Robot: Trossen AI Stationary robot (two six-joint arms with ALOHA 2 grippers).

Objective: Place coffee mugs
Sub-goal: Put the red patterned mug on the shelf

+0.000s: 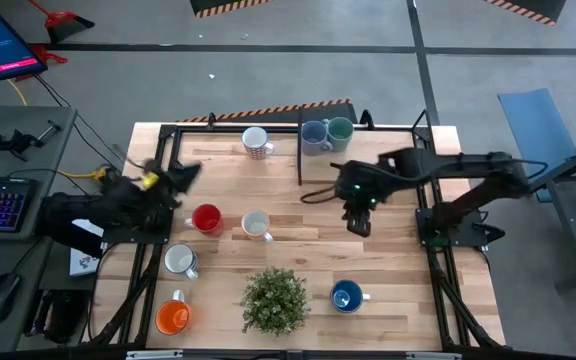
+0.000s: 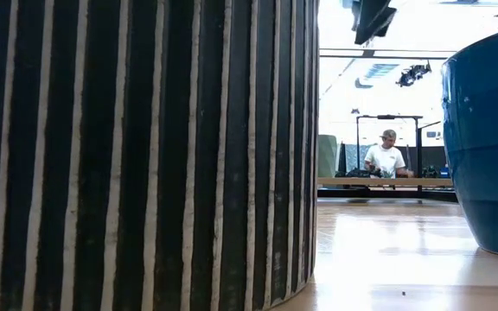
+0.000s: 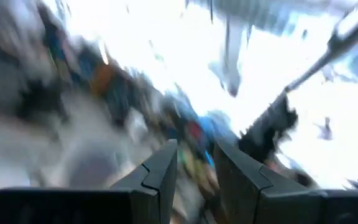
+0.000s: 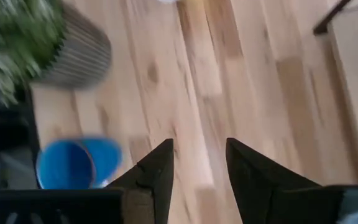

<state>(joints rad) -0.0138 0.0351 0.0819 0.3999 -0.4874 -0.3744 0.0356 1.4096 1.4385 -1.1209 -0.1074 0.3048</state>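
High view shows the right tool (image 1: 357,222) open and empty mid-surface; the blue mug (image 1: 346,296) sits toward the near edge. Descend squarely over its rim before closing.

Two dark arms. The left arm (image 1: 118,205) has a yellow bit — the right arm (image 1: 438,170) shows a small green light, with pointed black fingers (image 4: 151,171).
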